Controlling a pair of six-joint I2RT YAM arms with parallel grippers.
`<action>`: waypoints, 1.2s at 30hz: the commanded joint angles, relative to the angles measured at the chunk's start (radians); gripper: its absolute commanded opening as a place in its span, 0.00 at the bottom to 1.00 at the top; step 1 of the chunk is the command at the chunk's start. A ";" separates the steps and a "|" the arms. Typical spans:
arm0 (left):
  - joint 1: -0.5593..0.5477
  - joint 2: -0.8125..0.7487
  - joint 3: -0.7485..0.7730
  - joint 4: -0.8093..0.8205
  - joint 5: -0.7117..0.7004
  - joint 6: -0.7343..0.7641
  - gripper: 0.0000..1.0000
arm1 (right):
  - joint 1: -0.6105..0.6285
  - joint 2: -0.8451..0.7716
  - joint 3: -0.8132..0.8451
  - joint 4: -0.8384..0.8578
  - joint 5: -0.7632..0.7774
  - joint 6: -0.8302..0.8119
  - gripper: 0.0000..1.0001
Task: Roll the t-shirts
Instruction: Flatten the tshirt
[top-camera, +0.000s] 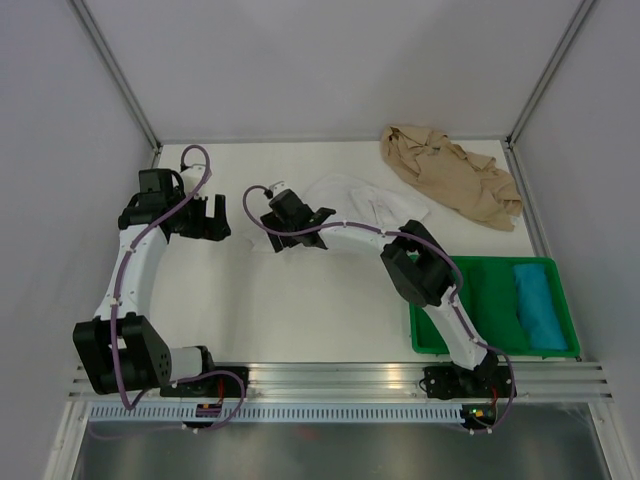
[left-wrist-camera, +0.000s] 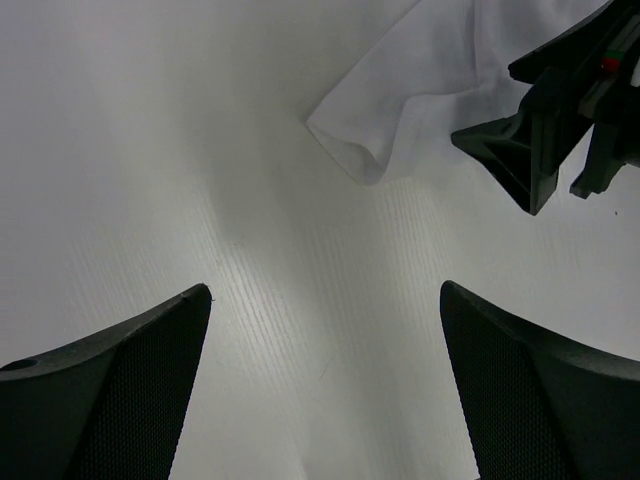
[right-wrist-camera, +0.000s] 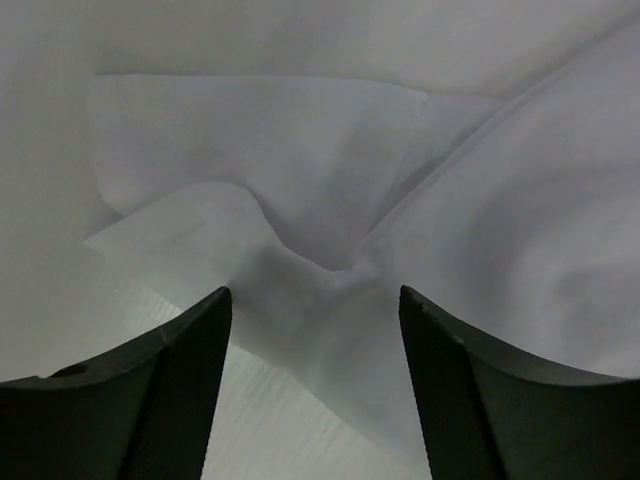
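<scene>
The white t-shirt (top-camera: 368, 205) lies crumpled at the table's middle back. The tan-beige t-shirt (top-camera: 450, 175) lies bunched at the back right. My right gripper (top-camera: 318, 214) is open at the white shirt's left edge. In the right wrist view its jaws (right-wrist-camera: 315, 300) stand apart on either side of a raised fold of the white cloth (right-wrist-camera: 330, 265); they do not grip it. My left gripper (top-camera: 214, 220) is open and empty over bare table, left of the shirt. In its wrist view (left-wrist-camera: 325, 300) a corner of the white shirt (left-wrist-camera: 400, 110) and the right gripper (left-wrist-camera: 562, 195) show ahead.
A green plastic tray (top-camera: 487, 300) stands at the front right and holds a rolled teal cloth (top-camera: 540, 305). Metal frame posts and grey walls border the table at the back and sides. The right arm's elbow (top-camera: 420, 265) hangs beside the tray.
</scene>
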 joint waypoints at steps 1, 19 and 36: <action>0.006 -0.036 -0.012 0.034 -0.016 0.038 1.00 | 0.002 0.035 0.098 -0.043 0.095 0.039 0.73; 0.027 -0.050 0.074 0.024 -0.002 0.021 1.00 | 0.030 -0.174 0.432 0.015 -0.328 -0.025 0.00; 0.040 -0.172 0.246 -0.188 0.196 0.141 0.97 | -0.292 -0.829 -0.557 0.194 -0.278 0.105 0.00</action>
